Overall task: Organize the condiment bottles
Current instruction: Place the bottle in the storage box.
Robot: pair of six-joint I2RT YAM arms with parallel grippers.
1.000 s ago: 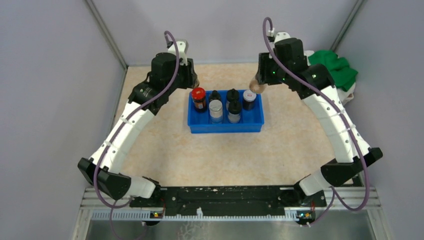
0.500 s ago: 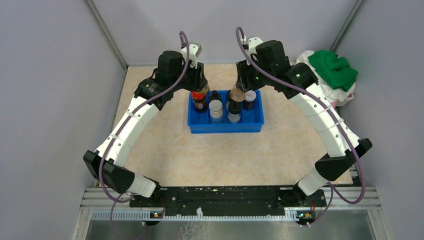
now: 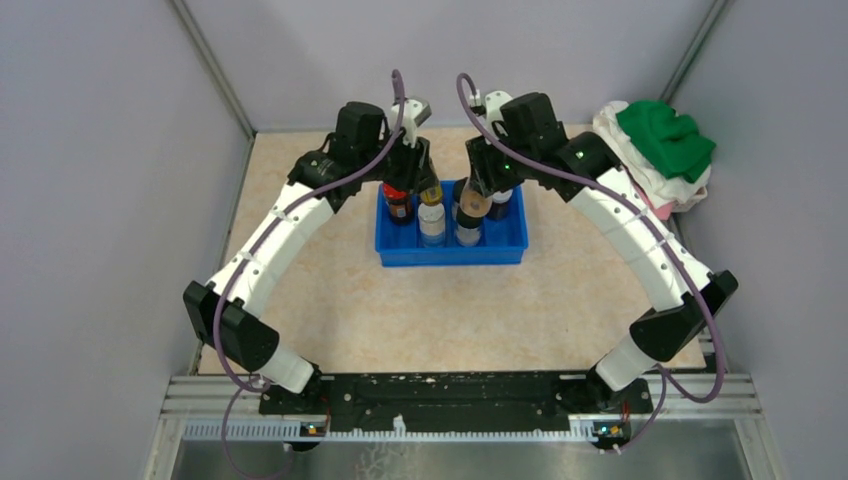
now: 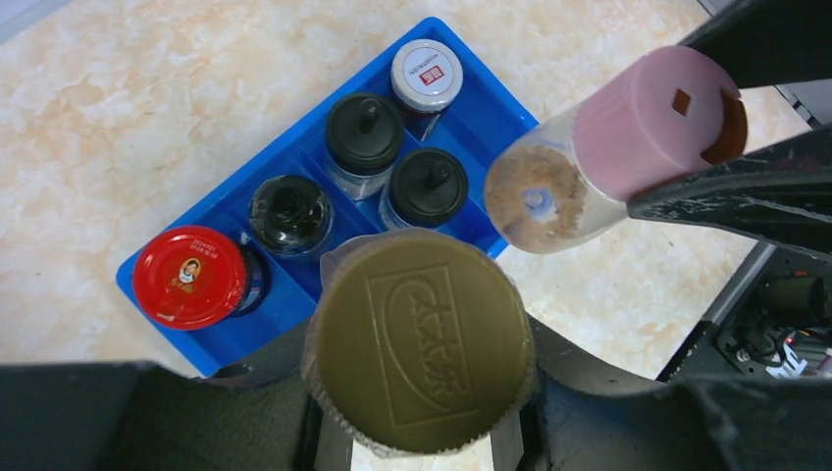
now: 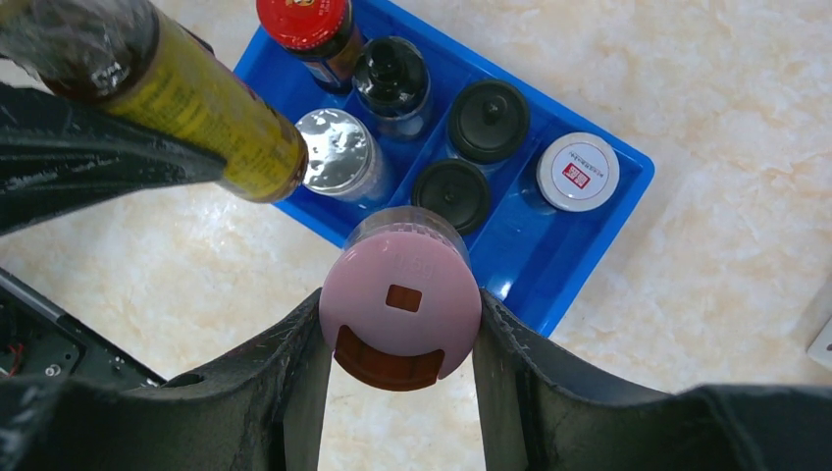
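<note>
The marbled beige table (image 3: 440,310) carries one blue tray (image 3: 452,250), used here as the reference. In the tray's near row stand a silver-capped jar (image 5: 337,162), left of centre, and just beside it on the right one of three black-capped bottles (image 4: 428,186). The far row holds, from the tray's left end to its right end, a red-capped jar (image 4: 189,276), the other two black-capped bottles and a white-capped bottle (image 4: 427,74) with a red mark on its lid. All six stand upright inside the tray. Above the tray's far-left part hangs the left gripper (image 4: 422,412). Its fingers are clamped on either side of the top of a gold-capped bottle (image 4: 420,339), which has a yellow label on its side. The bottle is held in the air over the red-capped jar and its neighbours. Above the tray's centre, toward the far row, hangs the right gripper (image 5: 402,368). Its fingers press both sides of a pink-capped jar (image 5: 400,294) with brown contents, also held above the bottles in the tray. The two held items are near each other but apart. Whether either hangs exactly upright cannot be told. Beyond the tray's far-right corner, well apart from it, a green cloth (image 3: 665,138) lies on a pale bundle at the table's edge.
</note>
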